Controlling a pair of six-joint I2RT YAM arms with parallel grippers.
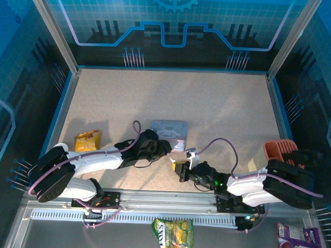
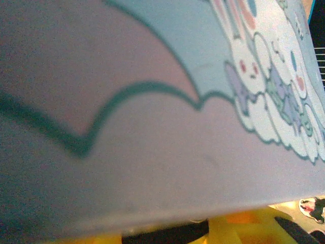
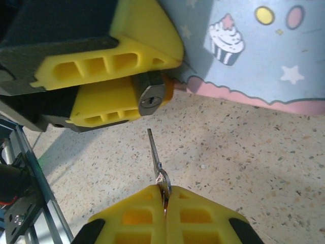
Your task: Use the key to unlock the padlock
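Observation:
In the right wrist view, the small dark padlock (image 3: 151,96) is clamped between my left gripper's yellow fingers (image 3: 104,63), so that gripper is shut on it. Its round keyhole end faces the camera. My right gripper (image 3: 164,199) is shut on the head of the silvery key (image 3: 155,152). The blade points up at the keyhole, and its tip stops a short gap below it, not touching. From above, the left gripper (image 1: 166,147) and right gripper (image 1: 177,167) meet in front of the tin. The shackle is hidden.
A pale blue cartoon-printed tin (image 1: 169,129) lies right behind the padlock, its pink-edged side (image 3: 244,91) very close. A yellow snack packet (image 1: 87,140) lies at the left and an orange-brown object (image 1: 279,150) at the right. Two more packets (image 1: 172,236) lie beyond the near rail.

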